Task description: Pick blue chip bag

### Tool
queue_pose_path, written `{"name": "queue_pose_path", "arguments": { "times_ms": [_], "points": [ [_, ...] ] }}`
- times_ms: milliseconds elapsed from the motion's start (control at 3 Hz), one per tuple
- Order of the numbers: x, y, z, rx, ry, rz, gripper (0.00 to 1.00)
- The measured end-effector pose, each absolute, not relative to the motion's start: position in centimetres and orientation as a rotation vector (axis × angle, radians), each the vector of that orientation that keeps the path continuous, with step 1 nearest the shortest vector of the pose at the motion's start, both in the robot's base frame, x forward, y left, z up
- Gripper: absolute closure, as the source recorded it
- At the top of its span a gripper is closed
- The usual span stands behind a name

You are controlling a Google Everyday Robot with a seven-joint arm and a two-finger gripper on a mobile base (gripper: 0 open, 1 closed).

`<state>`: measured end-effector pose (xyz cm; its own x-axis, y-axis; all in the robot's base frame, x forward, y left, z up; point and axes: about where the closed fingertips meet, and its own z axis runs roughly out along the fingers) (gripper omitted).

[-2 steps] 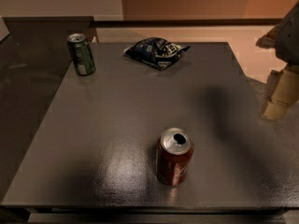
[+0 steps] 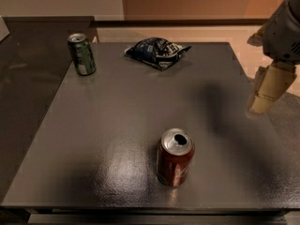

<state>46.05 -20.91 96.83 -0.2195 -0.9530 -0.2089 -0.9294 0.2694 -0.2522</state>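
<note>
The gripper [image 2: 268, 92] has edged slightly inward beside the right edge of the table [image 2: 117, 111], spread fully open, the blue chip bag [image 2: 157, 52] lying well apart to its far left.

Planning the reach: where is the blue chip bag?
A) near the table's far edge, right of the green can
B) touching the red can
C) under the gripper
A: the blue chip bag lies by the far edge of the table, right of the green can; the gripper hangs beyond the table's right edge.
</note>
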Motion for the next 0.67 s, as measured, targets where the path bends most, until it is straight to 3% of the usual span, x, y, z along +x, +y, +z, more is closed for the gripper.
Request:
{"name": "queue_pose_path", "arguments": {
  "times_ms": [667],
  "points": [
    [53.9, -17.7, 94.1, -1.672, 2.163, -0.010, 0.00]
  ]
}}
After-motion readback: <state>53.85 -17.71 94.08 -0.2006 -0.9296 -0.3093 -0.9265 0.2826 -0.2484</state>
